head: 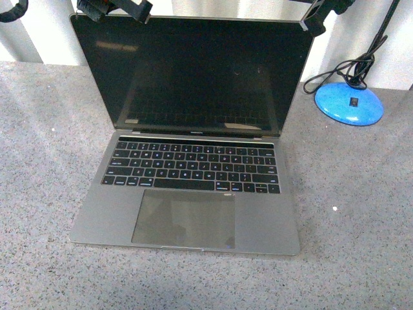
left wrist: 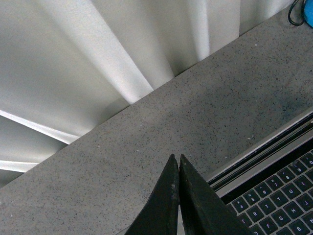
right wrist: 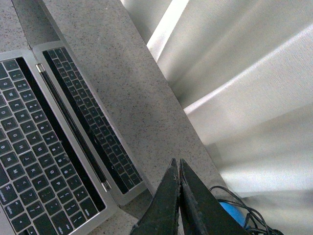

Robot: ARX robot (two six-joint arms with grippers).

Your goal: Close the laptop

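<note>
Left pincer (left wrist: 176, 158) and right pincer (right wrist: 176, 162) are each pressed together, empty, by the top corners of the open laptop (head: 193, 161) (mid-table (head: 39, 168)). A blue lamp base (head: 349, 103) sits well right.

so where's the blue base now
In the front view the blue base sits back right on the table, just right of the open laptop.

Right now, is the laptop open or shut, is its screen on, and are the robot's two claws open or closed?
laptop: open, lid tilted back.
screen: dark, showing nothing.
left gripper: shut, holding nothing.
right gripper: shut, holding nothing.
blue base: sitting flat on the table.
</note>
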